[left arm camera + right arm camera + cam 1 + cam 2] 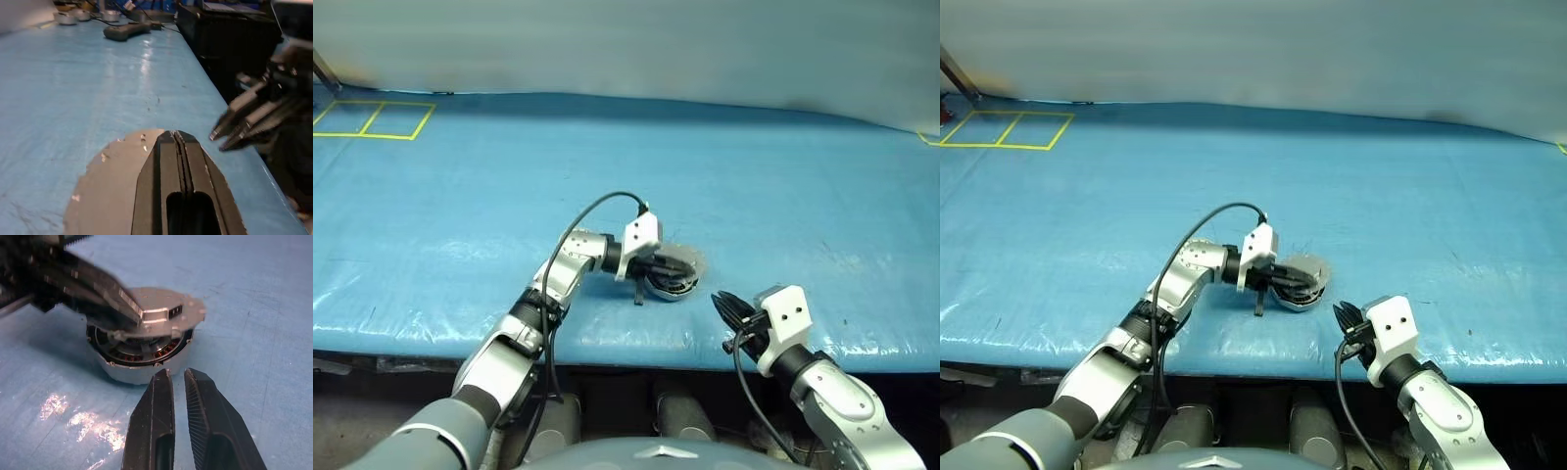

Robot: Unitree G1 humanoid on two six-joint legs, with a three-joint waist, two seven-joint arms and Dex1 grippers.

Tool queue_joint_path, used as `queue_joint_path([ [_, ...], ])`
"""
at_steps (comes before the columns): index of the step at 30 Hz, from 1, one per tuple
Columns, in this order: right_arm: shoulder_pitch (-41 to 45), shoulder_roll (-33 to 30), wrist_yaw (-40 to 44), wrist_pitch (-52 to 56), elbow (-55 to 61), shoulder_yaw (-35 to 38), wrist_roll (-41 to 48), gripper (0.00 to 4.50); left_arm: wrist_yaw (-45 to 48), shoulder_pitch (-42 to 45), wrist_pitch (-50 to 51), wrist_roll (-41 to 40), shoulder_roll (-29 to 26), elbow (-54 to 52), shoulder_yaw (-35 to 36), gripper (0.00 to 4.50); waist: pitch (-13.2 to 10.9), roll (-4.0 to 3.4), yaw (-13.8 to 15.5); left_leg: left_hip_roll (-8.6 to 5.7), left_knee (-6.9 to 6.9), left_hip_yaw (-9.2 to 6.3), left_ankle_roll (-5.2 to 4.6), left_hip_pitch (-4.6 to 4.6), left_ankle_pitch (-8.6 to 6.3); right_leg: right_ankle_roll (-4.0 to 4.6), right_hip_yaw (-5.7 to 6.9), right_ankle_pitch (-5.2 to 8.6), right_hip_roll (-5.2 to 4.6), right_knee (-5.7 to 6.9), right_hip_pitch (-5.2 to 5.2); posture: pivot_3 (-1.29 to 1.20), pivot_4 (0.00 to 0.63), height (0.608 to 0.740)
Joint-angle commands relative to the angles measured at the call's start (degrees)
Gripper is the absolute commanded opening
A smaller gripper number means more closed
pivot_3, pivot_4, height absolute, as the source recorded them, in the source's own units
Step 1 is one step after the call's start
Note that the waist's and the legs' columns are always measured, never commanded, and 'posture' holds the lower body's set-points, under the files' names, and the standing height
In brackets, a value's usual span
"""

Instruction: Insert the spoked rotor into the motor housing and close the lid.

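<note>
Lid [161, 316] and left claw [128, 308] hide most of motor housing [139, 363] interior.

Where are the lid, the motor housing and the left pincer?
lid [183, 313]: right wrist view, its flat top near the rim.
motor housing [139, 372]: right wrist view, silver side wall.
left pincer [177, 139]: left wrist view, between its fingertips.

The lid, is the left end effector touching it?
Touching. In the right wrist view the left end effector is shut on the lid, holding it tilted over the motor housing.
</note>
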State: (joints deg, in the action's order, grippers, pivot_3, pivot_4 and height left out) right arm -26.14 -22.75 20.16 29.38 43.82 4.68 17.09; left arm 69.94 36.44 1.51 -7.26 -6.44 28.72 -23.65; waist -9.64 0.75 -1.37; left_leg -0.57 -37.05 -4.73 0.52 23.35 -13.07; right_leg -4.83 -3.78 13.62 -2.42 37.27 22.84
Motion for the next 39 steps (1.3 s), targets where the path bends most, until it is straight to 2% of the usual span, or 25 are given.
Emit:
queue_joint_path([
  [1, 0.5, 0.1, -0.1, -1.2, 0.9, 1.7, 0.3, 0.50, -2.3, 0.7, -2.1, 2.5, 0.7, 0.1, -0.8, 0.00, 0.0, 0.00, 0.2, 0.00, -0.03, -0.02, 0.00, 0.03, 0.00, -0.02, 0.01, 0.00, 0.00, 0.00, 0.00, 0.00, 0.150, 0.740],
  [9, 2.0, 0.1, -1.0, -0.8, 0.1, 0.5, -1.6, 0.50, -6.0, 0.8, -9.1, 11.2, -0.4, 4.4, -5.0, 0.00, 0.1, -0.08, 0.4, -0.01, -0.04, -0.02, -0.02, 0.05, -0.01, -0.10, 0.00, -0.06, 0.00, -0.12, -0.04, 0.00, 0.150, 0.740],
  [16, 3.2, 0.4, -1.3, -0.9, -1.0, -0.7, -2.6, 0.50, -3.1, -0.1, -7.6, 8.4, -1.4, 2.7, -3.3, 0.00, 0.1, -0.11, 0.2, -0.01, -0.12, -0.01, -0.03, -0.03, 0.00, -0.13, 0.00, -0.07, 0.00, -0.12, -0.15, 0.00, 0.150, 0.740],
  [20, 4.5, 1.5, 0.1, -1.5, -0.4, -0.6, 0.3, 0.50, 1.6, -1.7, -5.8, 1.7, -2.7, -6.7, -0.8, 0.00, 0.1, -0.16, -0.2, 0.02, -0.09, 0.01, -0.03, -0.03, 0.00, -0.11, -0.01, -0.10, 0.01, -0.11, -0.11, 0.00, 0.150, 0.740],
  [23, 5.0, 1.5, 2.2, -1.7, 1.2, -0.4, 3.4, 0.50, 0.3, -3.4, -5.6, -2.0, -3.4, -16.1, 2.0, 0.00, 0.1, -0.19, -0.1, 0.05, -0.05, -0.06, -0.03, 0.07, 0.00, 0.18, 0.02, -0.25, 0.02, -0.09, 0.00, 0.00, 0.150, 0.740],
  [27, 7.6, -0.3, 2.7, 0.0, 1.6, -1.4, 2.9, 0.50, -0.1, -7.4, 4.3, -11.7, -6.7, -30.5, 6.5, 0.00, 0.1, -0.22, -0.1, 0.04, -0.07, -0.11, -0.07, 0.14, -0.03, 0.20, 0.02, -0.26, -0.06, -0.12, 0.00, 0.00, 0.150, 0.740],
  [32, 11.4, -1.4, 2.6, -0.3, -0.3, -2.9, 1.1, 0.50, -3.5, -11.4, 10.1, -13.8, -11.9, -36.1, 9.8, 0.00, 0.2, -0.30, -0.3, 0.04, -0.06, -0.08, -0.06, 0.02, -0.02, 0.18, 0.04, -0.23, 0.04, -0.10, -0.04, 0.00, 0.150, 0.740],
  [36, 16.9, -3.4, 2.3, -2.2, -7.3, -8.6, -6.2, 1.40, -5.8, -17.3, 10.5, -10.5, -18.0, -35.9, 10.5, 0.00, 0.2, -0.30, -0.7, 0.08, -0.07, 0.00, -0.02, -0.10, 0.01, 0.10, 0.02, -0.14, 0.07, -0.10, -0.12, 0.00, 0.150, 0.740],
  [39, 20.7, -1.7, 2.8, -3.4, -11.0, -9.1, -5.4, 2.43, -6.6, -21.6, 10.5, -10.4, -20.3, -36.1, 10.8, 0.00, 0.2, -0.30, -0.6, 0.08, -0.03, 0.06, -0.03, -0.19, 0.01, 0.30, -0.02, -0.04, 0.05, -0.11, -0.18, 0.00, 0.150, 0.740],
])
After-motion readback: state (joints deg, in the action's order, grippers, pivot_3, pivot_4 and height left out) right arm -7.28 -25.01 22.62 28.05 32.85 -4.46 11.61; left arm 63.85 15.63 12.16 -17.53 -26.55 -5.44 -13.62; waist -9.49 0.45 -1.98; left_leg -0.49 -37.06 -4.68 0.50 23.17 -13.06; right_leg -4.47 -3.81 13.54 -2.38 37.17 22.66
